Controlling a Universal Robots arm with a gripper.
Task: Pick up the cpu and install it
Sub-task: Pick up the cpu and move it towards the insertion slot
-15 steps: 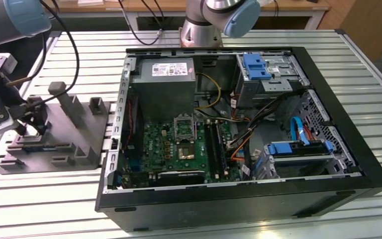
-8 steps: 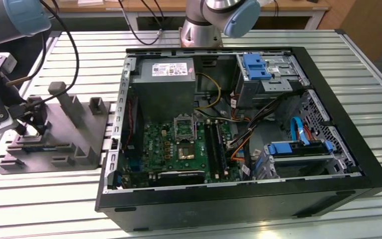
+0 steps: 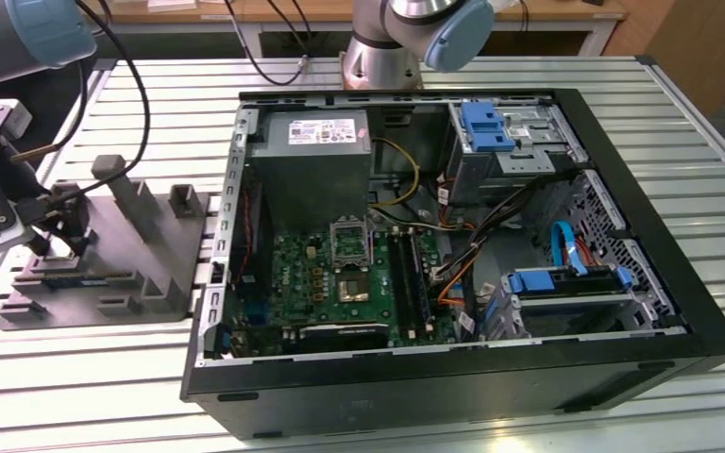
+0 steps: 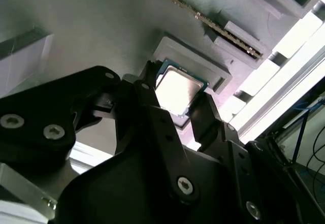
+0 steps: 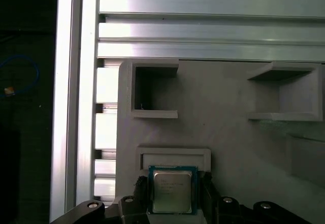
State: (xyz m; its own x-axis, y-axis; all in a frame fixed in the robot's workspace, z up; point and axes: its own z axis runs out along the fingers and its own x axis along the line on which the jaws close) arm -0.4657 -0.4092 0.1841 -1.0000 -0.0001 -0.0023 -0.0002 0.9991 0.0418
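Fine print is seen on the silvery top of the cpu (image 5: 172, 191), but it is not read out here. The chip is not yet grasped by the gripper (image 5: 173, 185): in both wrist views its jaws are still open slightly wider than the chip, and a black finger (image 5: 141, 189) is beside each of two opposite edges. The cpu (image 4: 177, 88) rests just beside a shallow raised frame (image 5: 173, 156) of the grey moulded tray (image 5: 228, 127). In the exterior view the tray (image 3: 148, 260) is set on the slatted aluminium table (image 3: 86, 377) at the exterior view's left. Farther off, the open computer case (image 3: 463, 382) is laid beside it, and a white printed label (image 3: 328, 132) is carried by the grey metal box above the green motherboard (image 3: 325, 278).
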